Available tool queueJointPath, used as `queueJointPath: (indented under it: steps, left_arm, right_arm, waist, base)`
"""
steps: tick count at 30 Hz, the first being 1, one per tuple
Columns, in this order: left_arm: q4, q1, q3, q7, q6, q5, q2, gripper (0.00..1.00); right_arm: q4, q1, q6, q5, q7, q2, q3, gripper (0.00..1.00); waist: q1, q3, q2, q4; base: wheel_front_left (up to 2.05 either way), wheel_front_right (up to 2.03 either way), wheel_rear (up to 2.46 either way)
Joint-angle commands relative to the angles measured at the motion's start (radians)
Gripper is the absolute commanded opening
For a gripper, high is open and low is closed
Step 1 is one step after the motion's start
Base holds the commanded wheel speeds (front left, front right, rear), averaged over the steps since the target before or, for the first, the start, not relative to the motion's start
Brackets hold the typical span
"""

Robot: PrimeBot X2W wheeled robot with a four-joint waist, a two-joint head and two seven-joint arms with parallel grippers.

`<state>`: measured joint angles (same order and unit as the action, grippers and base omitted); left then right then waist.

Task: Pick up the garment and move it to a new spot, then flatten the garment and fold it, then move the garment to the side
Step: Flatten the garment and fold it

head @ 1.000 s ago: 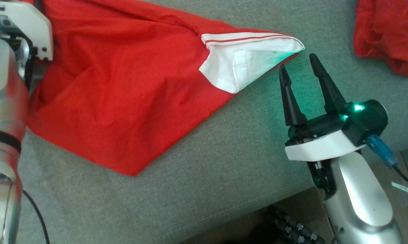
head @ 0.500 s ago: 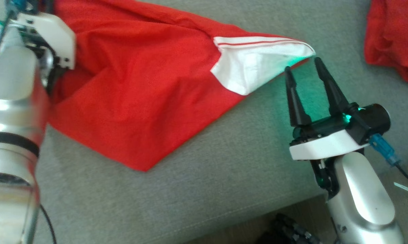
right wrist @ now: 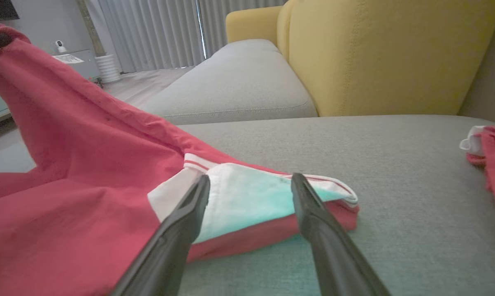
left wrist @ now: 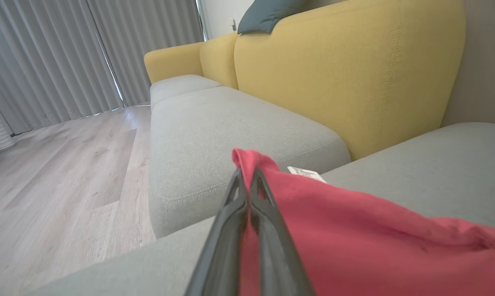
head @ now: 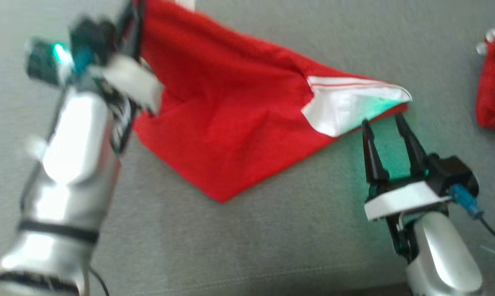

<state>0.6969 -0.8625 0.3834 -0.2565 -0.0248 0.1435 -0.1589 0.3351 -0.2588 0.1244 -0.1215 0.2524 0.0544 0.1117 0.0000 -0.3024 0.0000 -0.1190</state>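
Observation:
The red garment (head: 231, 123) lies on the grey sofa seat (head: 272, 238), with a white striped hem (head: 346, 107) turned over at its right corner. My left gripper (left wrist: 246, 174) is shut on the garment's (left wrist: 354, 238) far left edge and holds that edge up off the seat; a white label (left wrist: 307, 172) shows just beyond it. In the head view the left arm (head: 78, 135) is blurred. My right gripper (head: 383, 123) is open just short of the white hem (right wrist: 247, 197), both fingers (right wrist: 189, 213) on its near side, pointing at it, not touching.
A second red cloth (head: 494, 98) lies at the seat's right end. Yellow backrests (right wrist: 375, 53) rise behind the seat. A second grey cushion (left wrist: 231, 127) adjoins on the left, with wooden floor (left wrist: 58, 164) and grey curtains beyond.
My left gripper has shut on the garment's left edge and lifted it. The head camera has shifted. My right gripper stays open and is now nearer the white hem.

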Motion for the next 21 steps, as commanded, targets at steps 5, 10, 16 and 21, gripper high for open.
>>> queueJointPath:
  steps: [5,10,16,21]
  left_arm:
    - [-0.179,0.172,-0.024,-0.005,0.015,-0.001,-0.021,0.0]
    - [-0.275,0.377,-0.034,-0.005,0.038,0.009,-0.009,0.0]
    - [-0.312,0.555,-0.074,-0.005,0.063,0.015,-0.004,0.0]
    - [-0.279,0.646,-0.115,-0.005,0.076,0.021,0.011,0.23]
  right_arm:
    - [0.006,0.045,0.006,0.0,0.009,-0.004,0.002,1.0]
    - [0.022,0.073,0.006,-0.004,0.009,-0.004,-0.004,1.0]
    - [0.032,0.093,0.006,-0.001,0.009,-0.004,-0.007,1.0]
    - [0.038,0.101,0.006,-0.002,0.009,-0.004,-0.008,1.0]
  waist:
    - [0.0,0.138,0.0,0.113]
    - [0.0,0.176,0.0,0.13]
    - [0.0,0.199,0.0,0.121]
    - [0.0,0.213,0.0,0.101]
  base:
    - [0.0,0.0,0.0]
    - [0.0,0.0,0.0]
    - [0.0,0.0,0.0]
    - [0.0,0.0,0.0]
